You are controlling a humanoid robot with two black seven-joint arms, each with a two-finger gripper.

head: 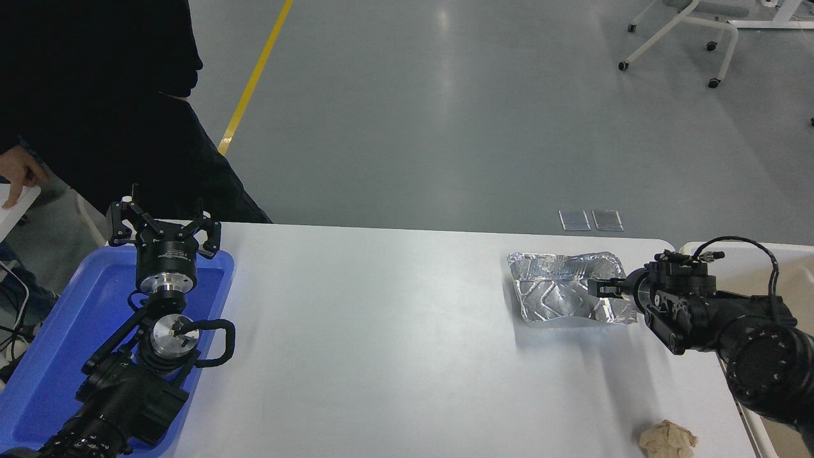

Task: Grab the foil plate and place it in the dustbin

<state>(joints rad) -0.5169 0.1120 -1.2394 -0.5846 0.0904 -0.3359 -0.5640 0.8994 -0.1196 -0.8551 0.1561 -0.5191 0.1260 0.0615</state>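
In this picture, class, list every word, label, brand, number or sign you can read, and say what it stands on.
Nothing can be read.
Left gripper: small pale print on its black body, too small and blurred to read.
Foil plate: embossed ridges only, no lettering.
Blue tray, paper wad, table: no print.
Floor: a yellow line, no words.
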